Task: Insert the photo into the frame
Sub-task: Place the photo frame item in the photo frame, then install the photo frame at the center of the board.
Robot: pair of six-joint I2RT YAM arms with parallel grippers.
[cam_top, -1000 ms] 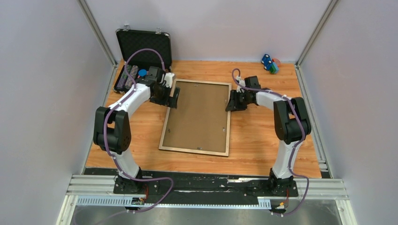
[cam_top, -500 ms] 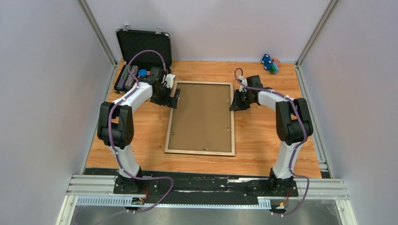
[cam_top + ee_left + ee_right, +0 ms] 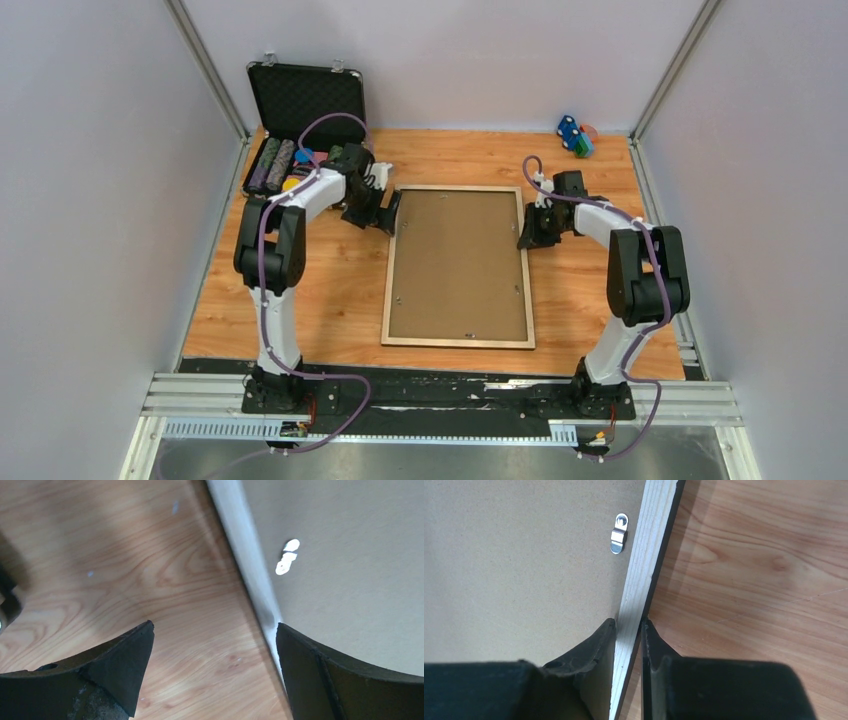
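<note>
Progress: scant. Found left gripper (image 3: 388, 213) spread wide, clasping nothing, at ten o'clock edge of frame (image 3: 457, 342); frame flat, back up, backing board (image 3: 455, 260) on; right gripper (image 3: 528, 228) pinched narrow on its two o'clock rim. Saw no photo; had yet to load it.

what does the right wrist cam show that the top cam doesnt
Only the right wrist view: the right tool pinching the frame by its pale wood edge, and a metal clip up close. Only the top view: the whole frame, the left tool beside its left edge, the black case far left, small toys far right. Both: the frame lying back up, brown backing board showing, on the wooden table.
</note>
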